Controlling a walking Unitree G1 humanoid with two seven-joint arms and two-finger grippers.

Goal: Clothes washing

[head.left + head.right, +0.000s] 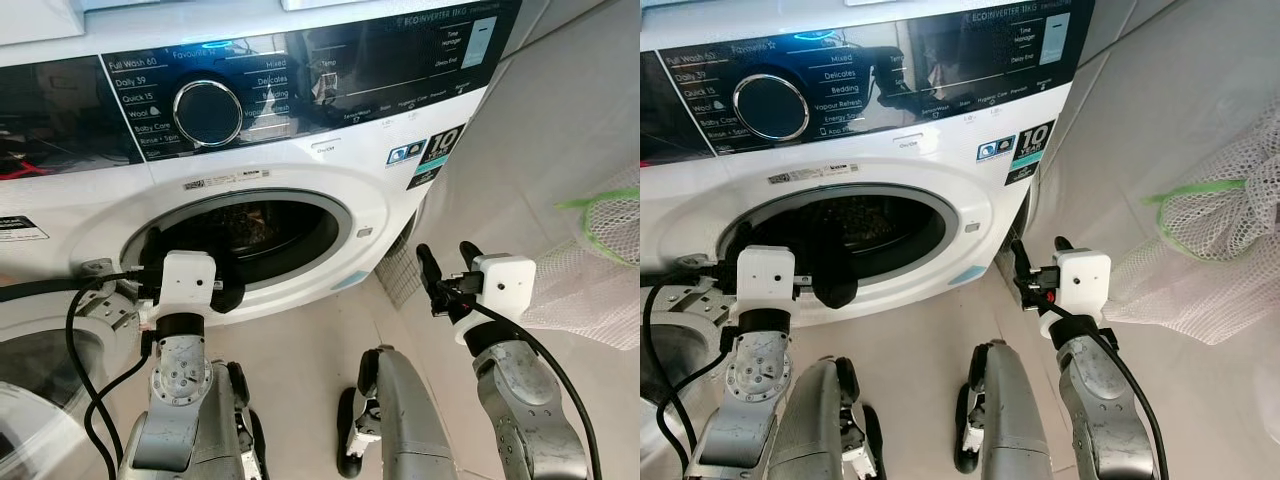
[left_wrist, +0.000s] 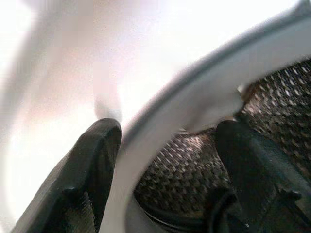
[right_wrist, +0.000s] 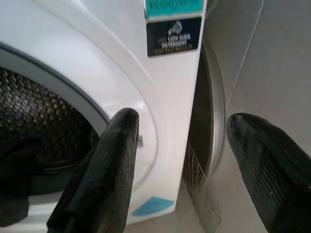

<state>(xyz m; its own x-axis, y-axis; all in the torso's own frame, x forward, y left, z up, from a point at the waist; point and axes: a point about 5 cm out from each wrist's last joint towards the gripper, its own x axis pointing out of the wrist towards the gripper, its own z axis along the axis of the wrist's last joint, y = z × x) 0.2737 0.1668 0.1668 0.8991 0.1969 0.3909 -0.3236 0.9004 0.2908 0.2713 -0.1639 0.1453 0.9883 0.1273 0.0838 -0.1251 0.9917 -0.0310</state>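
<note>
Left gripper [image 1: 215,290] jaws wide, straddling the washing machine [image 1: 330,185] drum opening's rim; dark laundry [image 3: 17,194] already inside. Right gripper [image 1: 447,270] wide, idle. I'd back left straight out, avoiding the door seal.

Washing machine [image 1: 300,160] panel: "Quick 15", "Wool", "Delicates".

Beside the washing machine [image 1: 300,190], the mesh laundry bag [image 1: 1230,250] is running off the picture's edge; the machine's small panel lettering is blurring unreadably.
</note>
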